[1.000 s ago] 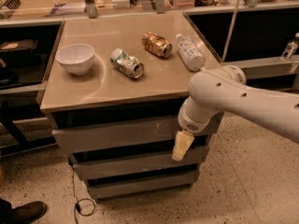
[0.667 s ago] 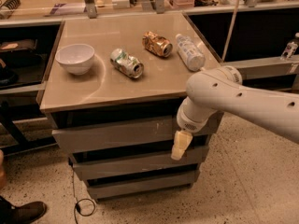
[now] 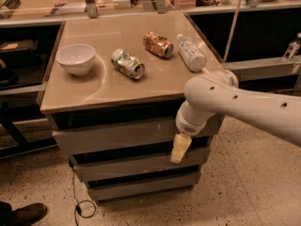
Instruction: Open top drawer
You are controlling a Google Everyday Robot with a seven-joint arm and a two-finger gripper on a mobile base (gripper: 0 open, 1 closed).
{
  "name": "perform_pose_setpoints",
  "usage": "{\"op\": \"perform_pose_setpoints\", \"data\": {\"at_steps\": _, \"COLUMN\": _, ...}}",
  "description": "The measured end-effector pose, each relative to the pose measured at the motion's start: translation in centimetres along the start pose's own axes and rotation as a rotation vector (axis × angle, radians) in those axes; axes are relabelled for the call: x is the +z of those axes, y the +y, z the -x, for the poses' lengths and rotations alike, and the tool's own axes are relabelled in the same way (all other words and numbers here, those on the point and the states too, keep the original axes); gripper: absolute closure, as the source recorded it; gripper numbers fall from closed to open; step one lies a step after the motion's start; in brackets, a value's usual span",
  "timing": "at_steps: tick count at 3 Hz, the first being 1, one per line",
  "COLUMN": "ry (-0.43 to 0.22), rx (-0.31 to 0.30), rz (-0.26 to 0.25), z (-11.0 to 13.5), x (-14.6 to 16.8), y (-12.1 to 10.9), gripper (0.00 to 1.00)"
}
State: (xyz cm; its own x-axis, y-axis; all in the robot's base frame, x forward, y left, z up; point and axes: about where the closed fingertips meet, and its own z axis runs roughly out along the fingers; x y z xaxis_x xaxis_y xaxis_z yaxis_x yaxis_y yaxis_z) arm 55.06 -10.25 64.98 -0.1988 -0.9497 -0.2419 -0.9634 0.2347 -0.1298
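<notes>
The top drawer (image 3: 117,134) is the widest grey front just under the tan counter top, slanted, with small pale scratches. It sits flush with the cabinet, no interior showing. Below it are two narrower grey drawer fronts (image 3: 136,166). My gripper (image 3: 179,148) hangs from the white arm in front of the right end of the top drawer, its pale tip reaching down over the gap to the middle drawer. The arm's wrist hides the drawer's right end.
On the counter (image 3: 155,86) lie a white bowl (image 3: 75,58), a crushed silver-green can (image 3: 127,63), a brown can (image 3: 158,44) and a clear plastic bottle (image 3: 191,52). Dark shelving stands to the left and right. A cable (image 3: 77,206) and a shoe (image 3: 26,214) lie on the floor.
The gripper has shifted very slightly left along the drawer front. The drawers and the counter objects have not moved.
</notes>
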Motion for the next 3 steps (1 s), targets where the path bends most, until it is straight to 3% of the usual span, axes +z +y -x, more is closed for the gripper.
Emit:
{"op": "perform_pose_setpoints", "data": {"at_steps": 2, "ry": 0.006, "rx": -0.019, "rz": 0.058, "z": -0.6, "x": -1.2, "y": 3.3, "gripper": 0.00}}
{"op": "perform_pose_setpoints", "data": {"at_steps": 3, "ry": 0.010, "rx": 0.007, "rz": 0.121, "z": -2.6, "x": -6.2, "y": 9.4, "gripper": 0.00}}
